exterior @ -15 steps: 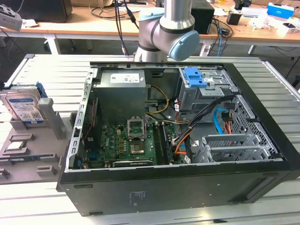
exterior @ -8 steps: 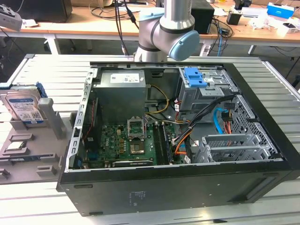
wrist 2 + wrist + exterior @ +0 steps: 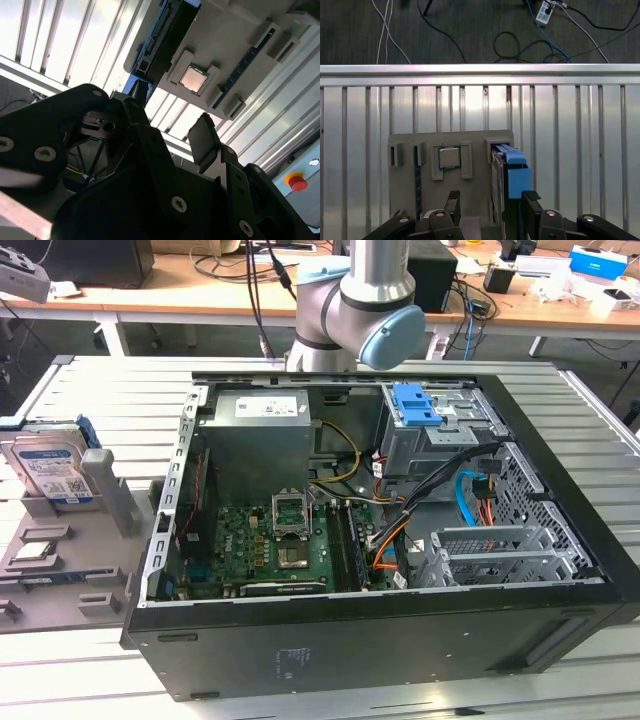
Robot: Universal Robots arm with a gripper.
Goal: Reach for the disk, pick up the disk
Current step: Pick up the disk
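The gripper [image 3: 491, 202] has its two black fingers [image 3: 453, 204] apart, with a wide gap between them. It holds nothing and touches nothing.

The disk [image 3: 509, 172] is out in front of the gripper, past the fingertips, with space between them. It stands on its thin edge in a slot of a grey holder [image 3: 405, 195]. The blue plastic on its edge faces the gripper. In the first wrist view the disk is not lined up with the middle of the gap. It sits closer to one finger than the other.

A small square chip [image 3: 449, 158] lies flat in its own little frame on the same holder, near the disk. It lines up with the other finger.

The holder lies on a table [image 3: 580, 140] made of long shiny metal bars. Past the table, farther from the gripper, loose cables [image 3: 520, 40] lie on a dark floor.

In the second wrist view a red button [image 3: 298, 182] sits off to one side of the gripper.

In the exterior view the disk is at the exterior view's left, with its white and blue label showing. A big open computer case [image 3: 400, 640] sits just beside the holder. The grey robot arm [image 3: 360, 300] rises behind the case.
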